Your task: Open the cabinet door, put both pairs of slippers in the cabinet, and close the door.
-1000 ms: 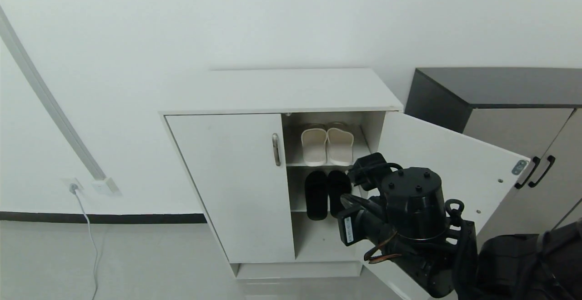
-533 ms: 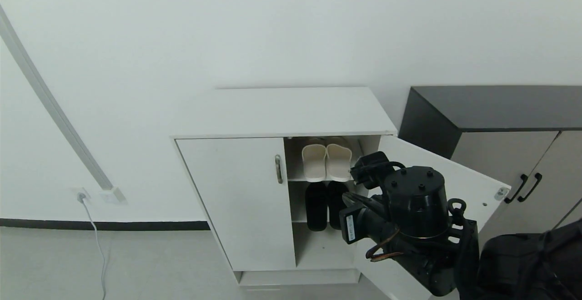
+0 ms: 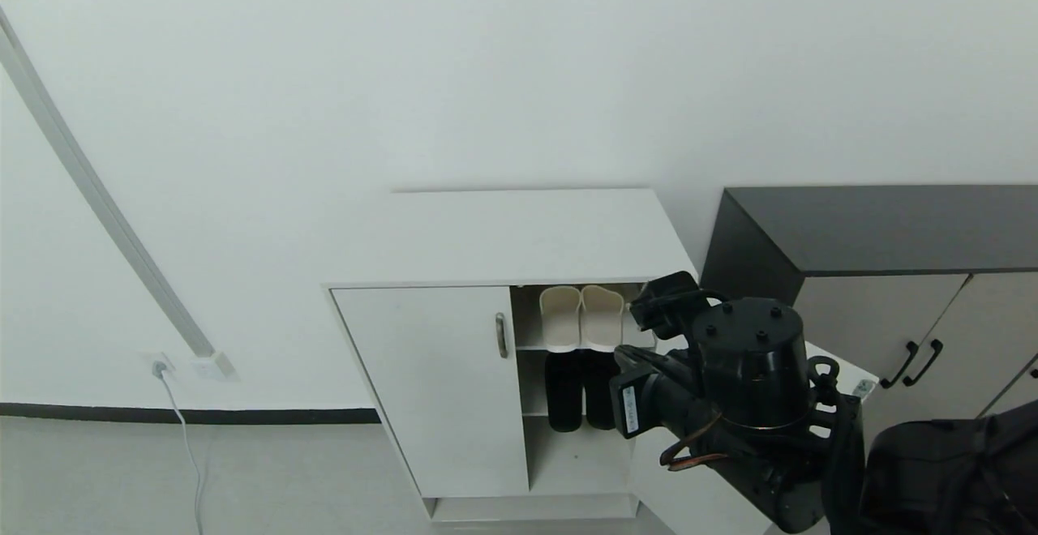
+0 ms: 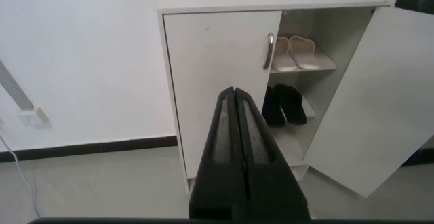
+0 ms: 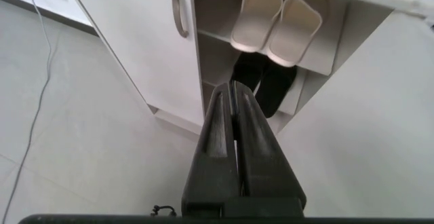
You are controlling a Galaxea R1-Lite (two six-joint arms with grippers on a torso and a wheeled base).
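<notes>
1. The white cabinet [image 3: 519, 235] stands against the wall. Its right half is open and shows three shelf levels, one above another.
2. A dark-topped cabinet [image 3: 876, 227] stands just beside it on the right, with two black handles on its grey doors.
3. The cabinet's right door [image 4: 366, 95] is swung wide open towards the robot. In the head view the right arm hides most of it.
4. The left door [image 3: 430, 389] is closed flat against the frame.
5. The left claw [image 4: 234, 91] is pressed fully closed with nothing between its fingers. It hangs in the air in front of the closed left door, well apart from it.
6. The right claw [image 5: 232, 88] is also fully closed and holds nothing. It hangs before the open compartment, pointing at the shelves and touching neither door nor slippers.
7. The white slippers [image 3: 581, 318] sit as a pair on the top shelf, side by side and touching.
8. The black slippers [image 3: 580, 389] sit as a pair on the middle shelf, directly under the white pair. The bottom shelf lies below them.
9. A slanted grey conduit [image 3: 97, 194] runs down the wall to the left of the cabinet.
10. A metal handle [image 3: 502, 335] is mounted upright on the left door, near the edge that borders the open compartment.
11. A wall socket [image 3: 162, 367] sits low on the wall at the conduit's foot, and a white cable [image 3: 190, 454] hangs from it to the floor.
</notes>
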